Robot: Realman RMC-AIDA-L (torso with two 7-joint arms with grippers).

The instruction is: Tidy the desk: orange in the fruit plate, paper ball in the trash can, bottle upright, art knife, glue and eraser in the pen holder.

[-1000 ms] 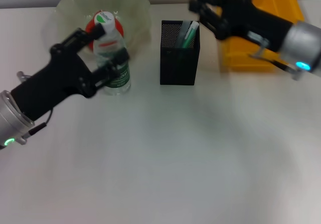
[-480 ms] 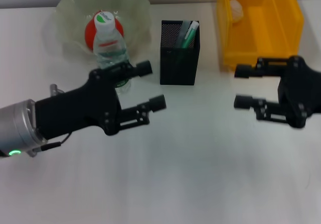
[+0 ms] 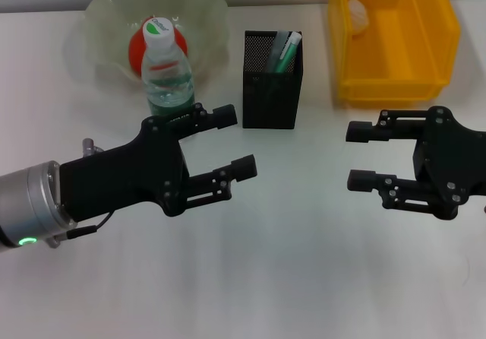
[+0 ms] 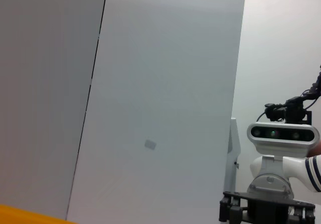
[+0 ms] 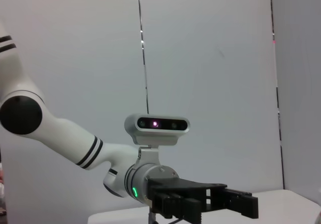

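bottle [image 3: 168, 73] upright far left, just before fruit plate [image 3: 199, 8] holding orange [image 3: 137, 44] | pen holder [image 3: 271, 96] centre, loaded | left gripper [image 3: 231, 141] and right gripper [image 3: 355, 155] spread, empty, near you | looks tidied

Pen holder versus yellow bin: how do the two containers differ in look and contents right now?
The pen holder is a black mesh box, tall and narrow; the yellow bin is solid plastic, wide and low. The pen holder has green and grey items standing upright in it; the yellow bin holds only a paper ball against its left wall. Both are open-topped and sit on the table, beyond both open claws.
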